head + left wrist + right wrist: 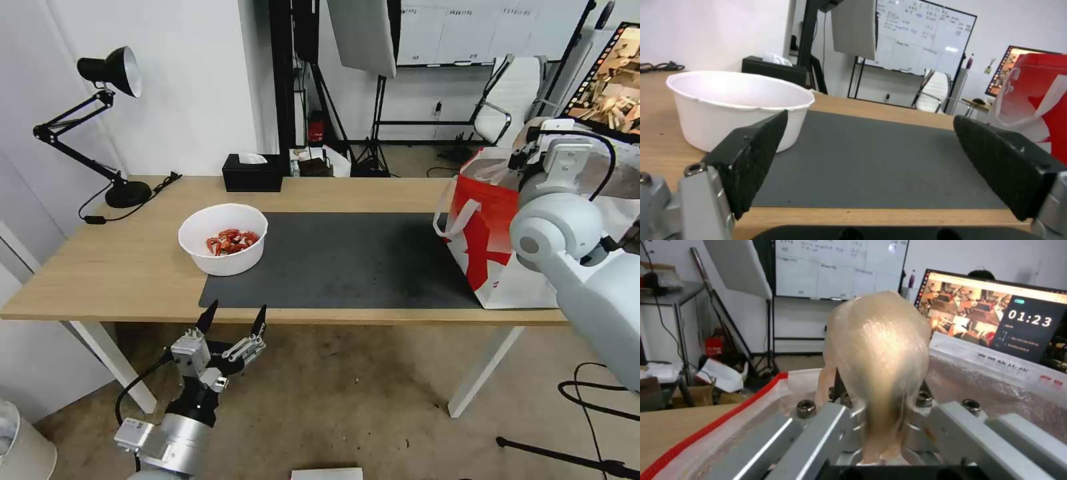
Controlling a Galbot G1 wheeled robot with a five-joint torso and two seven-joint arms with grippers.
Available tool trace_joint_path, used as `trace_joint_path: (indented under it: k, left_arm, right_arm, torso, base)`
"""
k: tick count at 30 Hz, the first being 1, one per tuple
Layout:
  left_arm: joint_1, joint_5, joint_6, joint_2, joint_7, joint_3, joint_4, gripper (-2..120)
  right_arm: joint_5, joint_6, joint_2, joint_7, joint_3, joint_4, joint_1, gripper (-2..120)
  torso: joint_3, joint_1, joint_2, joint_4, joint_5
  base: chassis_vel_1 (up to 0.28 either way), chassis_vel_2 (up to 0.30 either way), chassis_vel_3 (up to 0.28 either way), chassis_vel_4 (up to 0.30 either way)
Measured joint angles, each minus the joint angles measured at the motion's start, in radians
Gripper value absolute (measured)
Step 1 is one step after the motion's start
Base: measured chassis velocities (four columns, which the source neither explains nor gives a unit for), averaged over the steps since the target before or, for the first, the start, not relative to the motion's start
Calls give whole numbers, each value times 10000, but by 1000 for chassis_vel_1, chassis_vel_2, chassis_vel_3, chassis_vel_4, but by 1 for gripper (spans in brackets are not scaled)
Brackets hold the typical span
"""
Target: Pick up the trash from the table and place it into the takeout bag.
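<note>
Trash left: a white bowl of red shells point(223, 239) is seen on the table point(133, 267), at the dark mat's point(347, 260) left edge
Takeout bag point(490, 233): stood at the mat's right end, mouth open
Right gripper point(876, 413): held over the bag's mouth, clamped on a tan lump in clear wrap point(878, 350), judged about to be dropped
Left gripper point(232, 319): parked below the table's near edge, fingers spread, nothing held
Surroundings: a black tissue box point(252, 173) and desk lamp point(110, 120) are set well behind; nothing is seen blocking the bowl
</note>
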State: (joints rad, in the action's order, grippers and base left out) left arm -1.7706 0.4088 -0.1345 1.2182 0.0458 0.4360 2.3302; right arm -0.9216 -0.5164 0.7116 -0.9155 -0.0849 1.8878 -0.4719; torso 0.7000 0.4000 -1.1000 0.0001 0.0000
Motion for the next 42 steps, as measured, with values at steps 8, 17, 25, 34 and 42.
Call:
trace_joint_path:
  k: [8,17,25,34,42]
  left_arm:
    - [-10,18,0,-45,0,36,27,100]
    - [-14,10,11,-84,-22,-8,31,100]
    - [-29,14,12,-106,-23,-4,54,100]
    - [-55,17,16,-137,-23,-3,111,100]
    - [-44,55,17,-144,-21,23,185,100]
  right_arm:
    - [6,109,23,-224,-111,28,-257,6]
    - [35,262,-95,-264,-269,258,-678,37]
    - [-43,239,-189,-256,-257,319,-672,65]
    - [-233,117,-279,-244,-182,434,-641,97]
    - [-293,1125,-350,557,-218,682,-724,100]
  torso:
    - [0,0,0,-1,0]
    - [0,0,0,-1,0]
    - [0,0,0,-1,0]
    - [0,0,0,-1,0]
    - [0,0,0,-1,0]
  base:
    - [0,0,0,0]
    - [0,0,0,0]
    - [0,0,0,0]
    - [0,0,0,0]
    - [0,0,0,0]
